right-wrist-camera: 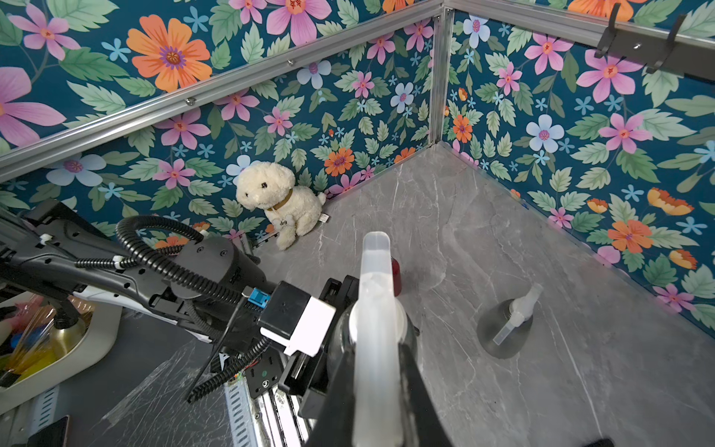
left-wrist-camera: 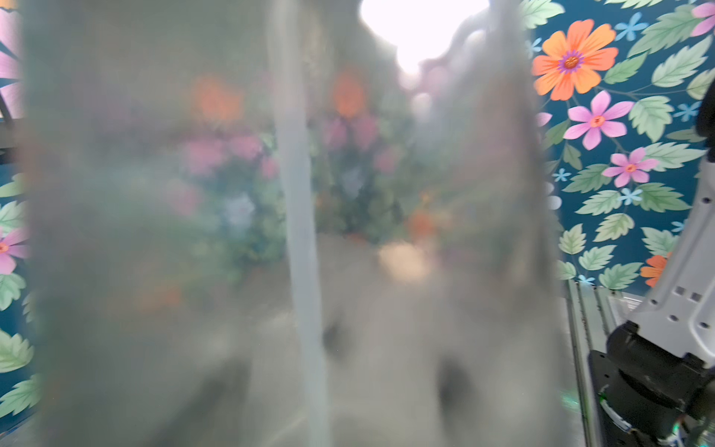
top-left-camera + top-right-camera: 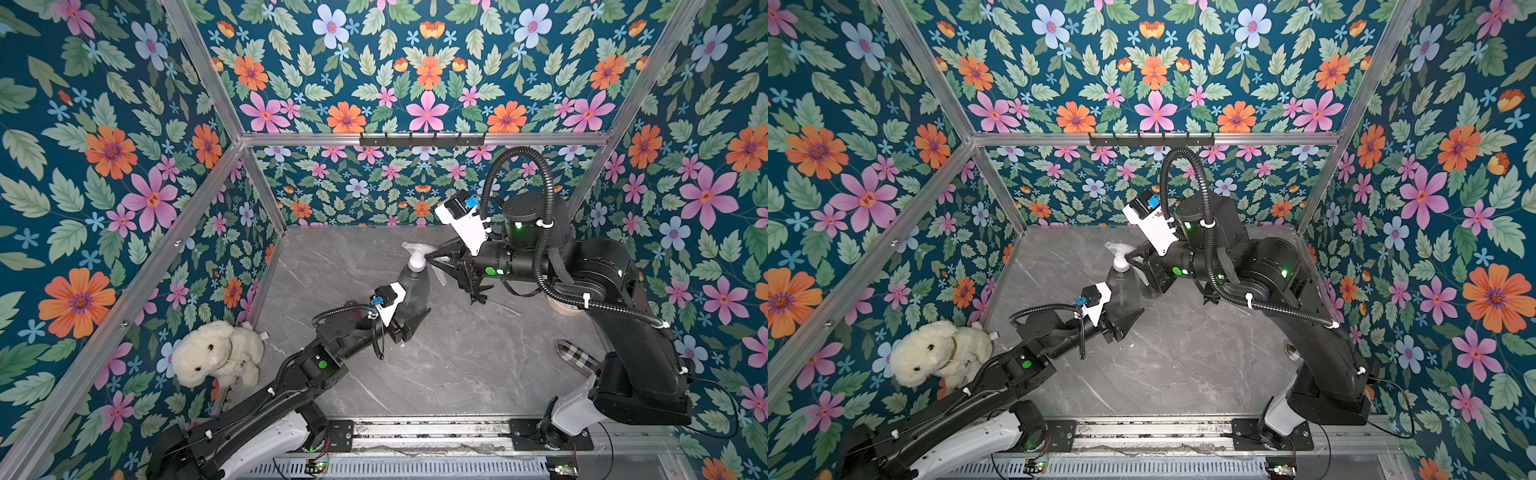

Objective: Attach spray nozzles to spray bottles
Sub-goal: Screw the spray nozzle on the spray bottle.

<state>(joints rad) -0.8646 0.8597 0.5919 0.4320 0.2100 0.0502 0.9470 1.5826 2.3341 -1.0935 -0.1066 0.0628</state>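
A smoky-grey spray bottle (image 3: 413, 289) (image 3: 1121, 286) stands upright mid-table in both top views. My left gripper (image 3: 410, 321) is shut on its lower body. In the left wrist view the bottle (image 2: 174, 232) fills the picture as a blur, with the dip tube (image 2: 300, 232) inside it. A whitish spray nozzle (image 3: 417, 254) (image 1: 377, 309) sits on the bottle's neck, and my right gripper (image 3: 434, 259) (image 1: 379, 350) is shut on it. A second grey bottle (image 1: 507, 334) stands apart with a whitish nozzle (image 1: 520, 309) on it. A red bottle (image 1: 395, 271) peeks out behind the held nozzle.
A cream plush dog (image 3: 218, 353) (image 1: 280, 201) sits against the left wall. A beige cup (image 3: 561, 308) and a plaid item (image 3: 575, 353) lie under my right arm. A cream tray (image 1: 96, 340) of colourful items sits off the table's front.
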